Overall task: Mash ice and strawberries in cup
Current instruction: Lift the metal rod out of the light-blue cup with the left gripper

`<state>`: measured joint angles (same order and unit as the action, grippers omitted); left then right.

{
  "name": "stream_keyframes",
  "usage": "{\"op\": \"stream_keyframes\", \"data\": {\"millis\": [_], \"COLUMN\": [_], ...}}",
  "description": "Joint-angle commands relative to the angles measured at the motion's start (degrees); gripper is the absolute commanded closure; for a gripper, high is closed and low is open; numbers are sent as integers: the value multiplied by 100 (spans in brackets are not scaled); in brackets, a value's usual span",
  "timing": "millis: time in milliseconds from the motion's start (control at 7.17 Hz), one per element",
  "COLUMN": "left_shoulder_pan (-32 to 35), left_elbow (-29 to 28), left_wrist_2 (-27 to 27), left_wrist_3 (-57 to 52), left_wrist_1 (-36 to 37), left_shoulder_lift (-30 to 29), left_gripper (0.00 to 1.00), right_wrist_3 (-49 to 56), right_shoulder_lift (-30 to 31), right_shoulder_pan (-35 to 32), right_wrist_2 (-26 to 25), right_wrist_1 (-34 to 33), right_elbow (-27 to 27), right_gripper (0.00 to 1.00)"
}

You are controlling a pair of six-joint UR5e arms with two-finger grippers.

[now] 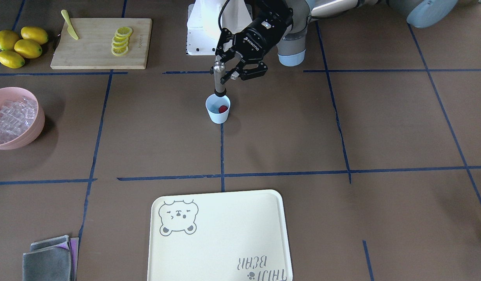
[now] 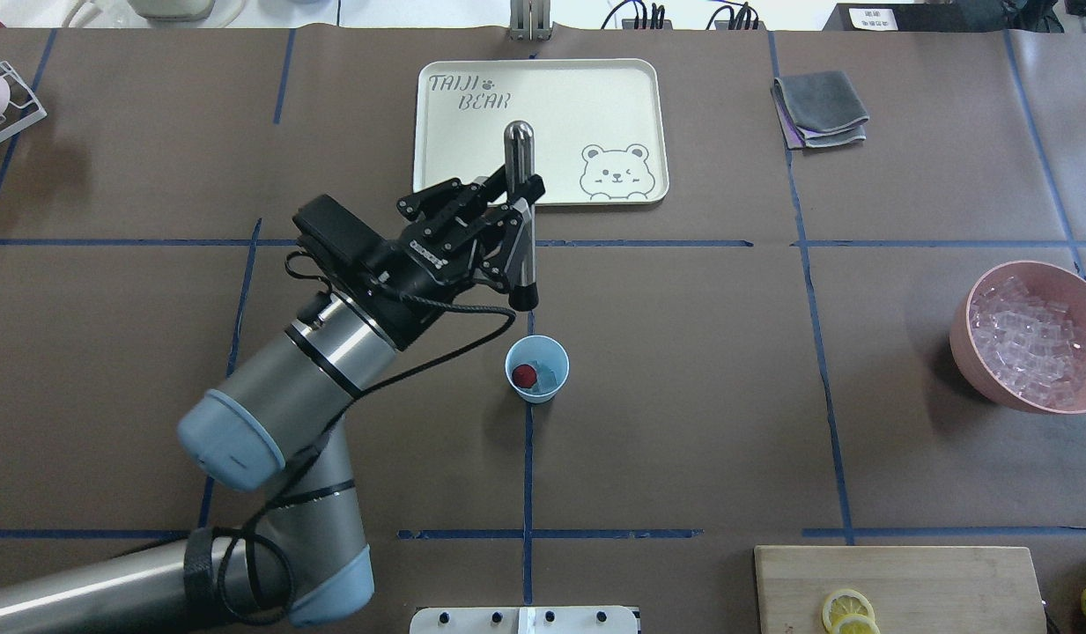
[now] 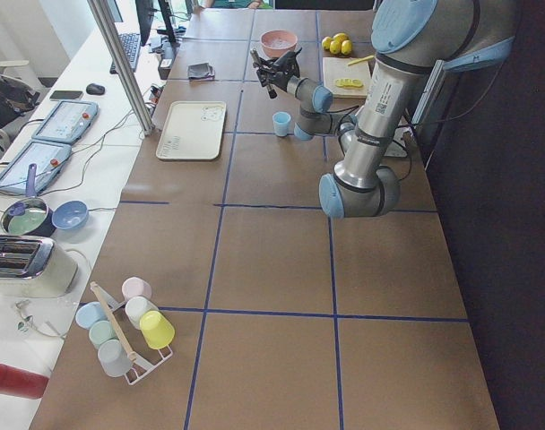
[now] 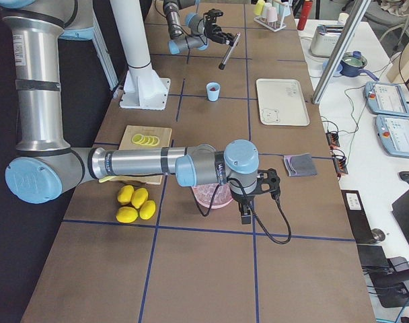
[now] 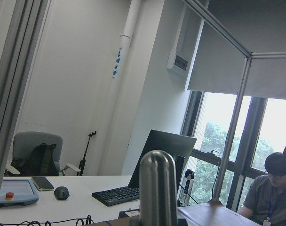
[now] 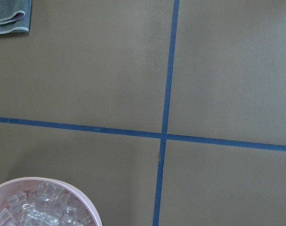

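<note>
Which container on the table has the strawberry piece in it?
The small light blue plastic cup mid-table: a dark red strawberry piece lies inside. The larger pink bowl holds only clear ice cubes.

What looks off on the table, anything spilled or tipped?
Nothing is spilled. The cup stands upright with the strawberry inside. The only oddity is that the left gripper holds the muddler slanted rather than plumb, with its tip above the cup, not in it.
</note>
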<state>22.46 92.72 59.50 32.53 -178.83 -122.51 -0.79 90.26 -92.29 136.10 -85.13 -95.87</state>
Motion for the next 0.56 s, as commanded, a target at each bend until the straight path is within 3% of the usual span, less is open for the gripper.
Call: {"op": "stream_keyframes", "data": {"millis": [0,419], "left_shoulder_pan": [1088,2811], "left_elbow": [343,265], "left_wrist_2": [1171,3420], "left_wrist_3": [1214,2335], "left_wrist_1": [637,1628], "left_shoulder_lift": [682,1386], "left_gripper": [100,100], "right_wrist_3": [0,-18], "right_shoulder_lift": [1,10], "right_shoulder_pan": [0,0], "right_wrist_2": [4,118], "right_wrist_1": [-4,-4], "right_elbow": [7,7], "right_gripper": [0,0]}}
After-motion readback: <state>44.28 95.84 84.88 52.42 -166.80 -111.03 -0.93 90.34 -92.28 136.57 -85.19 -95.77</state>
